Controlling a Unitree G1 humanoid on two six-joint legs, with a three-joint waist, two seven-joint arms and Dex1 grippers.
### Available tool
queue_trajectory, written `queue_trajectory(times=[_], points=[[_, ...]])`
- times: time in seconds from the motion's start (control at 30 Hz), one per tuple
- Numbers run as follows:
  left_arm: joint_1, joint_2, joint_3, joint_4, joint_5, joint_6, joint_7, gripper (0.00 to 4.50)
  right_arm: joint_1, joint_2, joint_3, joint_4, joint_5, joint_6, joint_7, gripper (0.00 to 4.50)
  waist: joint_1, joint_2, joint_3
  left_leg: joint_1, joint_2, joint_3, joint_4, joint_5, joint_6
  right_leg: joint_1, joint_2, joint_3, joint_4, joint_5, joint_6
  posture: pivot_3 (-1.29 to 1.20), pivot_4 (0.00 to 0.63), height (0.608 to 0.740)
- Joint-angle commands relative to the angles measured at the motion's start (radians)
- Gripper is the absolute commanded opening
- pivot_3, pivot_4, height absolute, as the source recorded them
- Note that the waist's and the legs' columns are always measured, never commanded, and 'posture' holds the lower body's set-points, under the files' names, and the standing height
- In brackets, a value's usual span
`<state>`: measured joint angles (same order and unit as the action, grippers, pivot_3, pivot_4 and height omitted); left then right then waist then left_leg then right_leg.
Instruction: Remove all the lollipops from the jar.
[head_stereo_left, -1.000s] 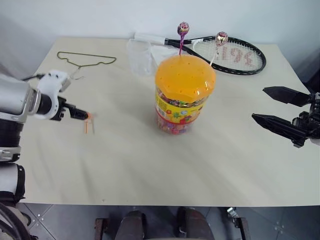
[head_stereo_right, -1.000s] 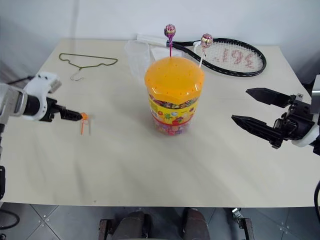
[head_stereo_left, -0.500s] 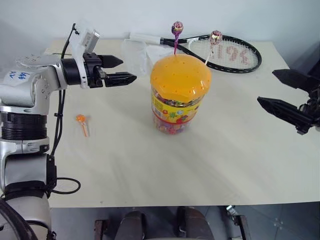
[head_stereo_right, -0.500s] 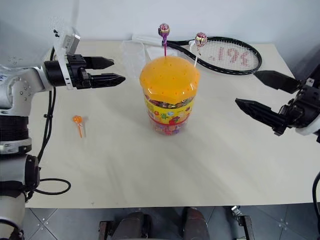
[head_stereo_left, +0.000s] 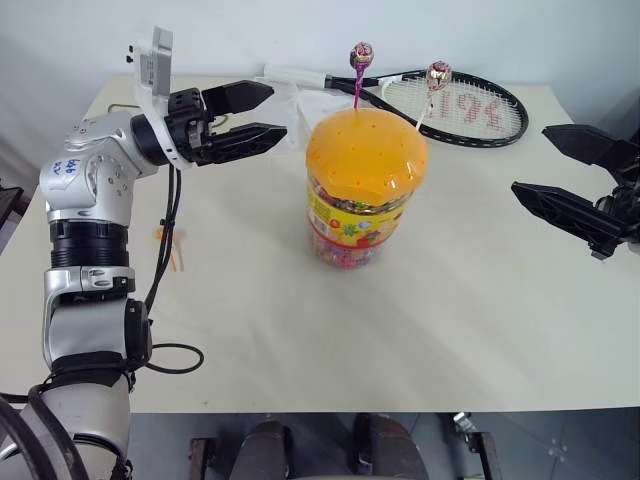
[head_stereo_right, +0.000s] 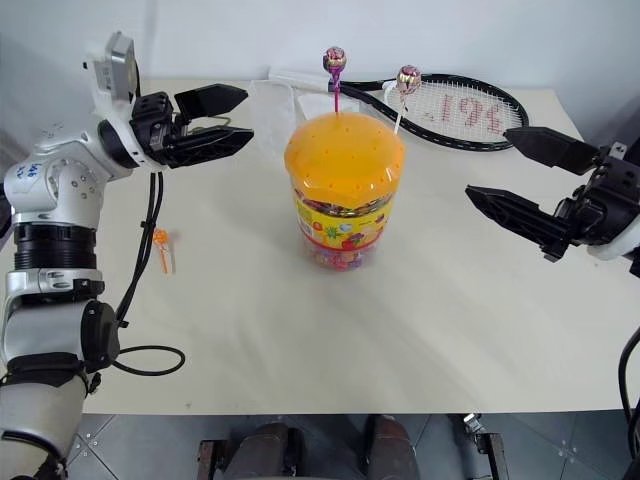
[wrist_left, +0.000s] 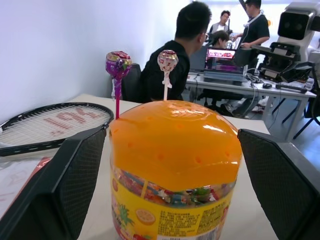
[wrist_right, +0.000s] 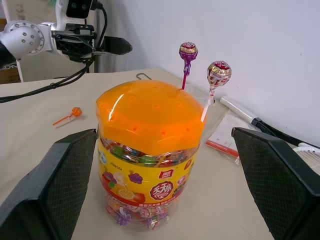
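The jar (head_stereo_right: 345, 195) stands upright near the middle of the pale table (head_stereo_right: 420, 330), its domed orange lid on; the sweets behind its label are too small to tell apart. Two of the lollipops rise from holes at the far side of the lid: the purple lollipop (head_stereo_right: 334, 60) upright, the pinkish-gold lollipop (head_stereo_right: 408, 77) leaning to the right on its white stick. The orange lollipop (head_stereo_right: 160, 244) lies flat on the table well to the left of the jar, partly crossed by the left arm's cable in the left eye view.

The left gripper (head_stereo_right: 228, 122) is raised level, pointing right toward the lid, fingers spread and empty, short of the jar. The right gripper (head_stereo_right: 520, 172) hangs at the right, also spread wide and empty, aimed at the jar from well apart.

Behind the jar lie a tennis racket (head_stereo_right: 455, 108) and a clear plastic bag (head_stereo_right: 268, 100), the bag partly hidden by the left gripper. People at desks show beyond the jar in the left wrist view
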<state>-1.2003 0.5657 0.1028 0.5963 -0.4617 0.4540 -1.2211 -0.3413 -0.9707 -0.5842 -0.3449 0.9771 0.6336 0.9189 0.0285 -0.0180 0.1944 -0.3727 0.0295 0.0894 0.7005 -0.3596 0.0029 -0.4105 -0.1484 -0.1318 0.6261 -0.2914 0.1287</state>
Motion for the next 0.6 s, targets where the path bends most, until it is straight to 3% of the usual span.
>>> queue_trajectory(times=[0.03,0.27,0.6], points=[[-0.103,-0.055,-0.041,0.114,0.071,-0.080,0.034,4.47,-0.015,0.004,-0.017,-0.013,0.013,-0.018,-0.008,4.50,0.005,0.000,0.000,0.000,0.000,0.000,0.000,0.000,0.000,0.000,0.000,0.000,-0.001,0.000,0.001,0.00,0.150,0.740],[-0.288,-0.187,-0.003,0.442,0.108,-0.248,0.071,4.47,0.022,0.016,-0.051,-0.052,0.018,-0.019,-0.036,4.50,-0.004,0.000,0.000,-0.001,-0.001,0.000,-0.001,0.000,0.001,0.000,0.000,-0.001,-0.003,0.001,0.001,0.00,0.150,0.740],[-0.404,-0.284,0.024,0.623,0.192,-0.303,0.252,4.47,0.094,0.037,-0.109,-0.113,0.037,-0.018,-0.084,4.50,-0.003,-0.001,0.000,-0.002,-0.001,0.001,-0.002,0.000,0.001,-0.001,0.000,-0.001,-0.004,0.001,0.001,0.00,0.150,0.740]])
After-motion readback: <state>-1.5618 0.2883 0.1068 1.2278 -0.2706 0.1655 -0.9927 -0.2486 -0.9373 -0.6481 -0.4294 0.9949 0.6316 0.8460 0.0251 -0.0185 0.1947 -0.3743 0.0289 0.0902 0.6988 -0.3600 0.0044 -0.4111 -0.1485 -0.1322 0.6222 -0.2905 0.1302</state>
